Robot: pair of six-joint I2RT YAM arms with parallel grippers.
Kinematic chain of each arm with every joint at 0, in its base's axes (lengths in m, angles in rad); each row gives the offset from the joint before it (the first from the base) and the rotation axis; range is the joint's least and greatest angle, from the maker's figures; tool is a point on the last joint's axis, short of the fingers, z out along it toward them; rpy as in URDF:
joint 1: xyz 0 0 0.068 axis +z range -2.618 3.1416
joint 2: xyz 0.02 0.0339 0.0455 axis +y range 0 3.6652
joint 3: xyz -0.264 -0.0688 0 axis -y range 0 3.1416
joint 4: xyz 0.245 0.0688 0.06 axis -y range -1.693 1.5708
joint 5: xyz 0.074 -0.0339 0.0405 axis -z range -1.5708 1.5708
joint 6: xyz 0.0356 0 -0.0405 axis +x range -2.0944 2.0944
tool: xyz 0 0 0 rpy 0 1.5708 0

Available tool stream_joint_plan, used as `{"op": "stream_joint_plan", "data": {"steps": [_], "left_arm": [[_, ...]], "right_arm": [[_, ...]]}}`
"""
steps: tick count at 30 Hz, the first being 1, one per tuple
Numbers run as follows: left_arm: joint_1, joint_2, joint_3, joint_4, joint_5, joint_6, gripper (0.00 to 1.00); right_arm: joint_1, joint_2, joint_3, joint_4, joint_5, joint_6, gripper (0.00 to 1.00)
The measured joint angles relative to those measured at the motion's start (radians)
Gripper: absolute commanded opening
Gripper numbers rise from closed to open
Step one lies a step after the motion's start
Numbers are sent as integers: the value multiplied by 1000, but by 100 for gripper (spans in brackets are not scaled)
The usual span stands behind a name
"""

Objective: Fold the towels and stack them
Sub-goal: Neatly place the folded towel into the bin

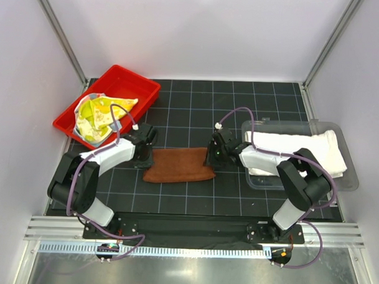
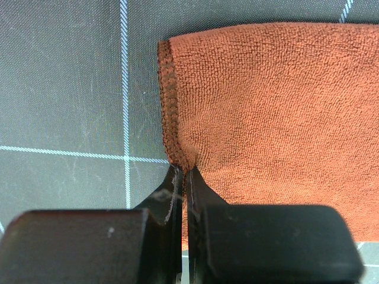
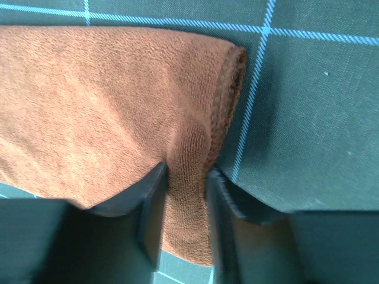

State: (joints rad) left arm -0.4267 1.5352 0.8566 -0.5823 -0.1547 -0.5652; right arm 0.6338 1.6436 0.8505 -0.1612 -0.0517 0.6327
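A brown towel (image 1: 179,166) lies folded into a flat strip on the black grid mat, between my two grippers. My left gripper (image 1: 147,154) is at its left end. In the left wrist view the left gripper (image 2: 182,168) is shut on the stitched hem of the brown towel (image 2: 266,106). My right gripper (image 1: 212,156) is at the right end. There the right gripper (image 3: 186,168) has a raised ridge of the brown towel (image 3: 106,94) filling the gap between both fingers. A white towel (image 1: 301,149) lies in the bin, and a yellow-green towel (image 1: 100,111) in the tray.
A red tray (image 1: 132,81) sits at the back left. A clear plastic bin (image 1: 347,175) stands on the right, close behind the right arm. White walls and metal posts enclose the mat (image 1: 197,105).
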Motion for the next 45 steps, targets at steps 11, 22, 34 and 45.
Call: {"op": "stream_joint_plan", "data": {"steps": [11,22,34,45], "left_arm": [[0,-21,-2,-14,-2,-6,27],[12,-177,249,-214,-178,27,50],[43,-366,239,-225,-160,70,55],[47,-433,274,-286,-114,132,59]], "right_arm": [[2,11,-3,19,-18,-1,1],[13,-88,21,-231,132,-93,1],[13,-177,323,-560,284,-183,1],[-46,-219,384,-737,409,-243,1]]}}
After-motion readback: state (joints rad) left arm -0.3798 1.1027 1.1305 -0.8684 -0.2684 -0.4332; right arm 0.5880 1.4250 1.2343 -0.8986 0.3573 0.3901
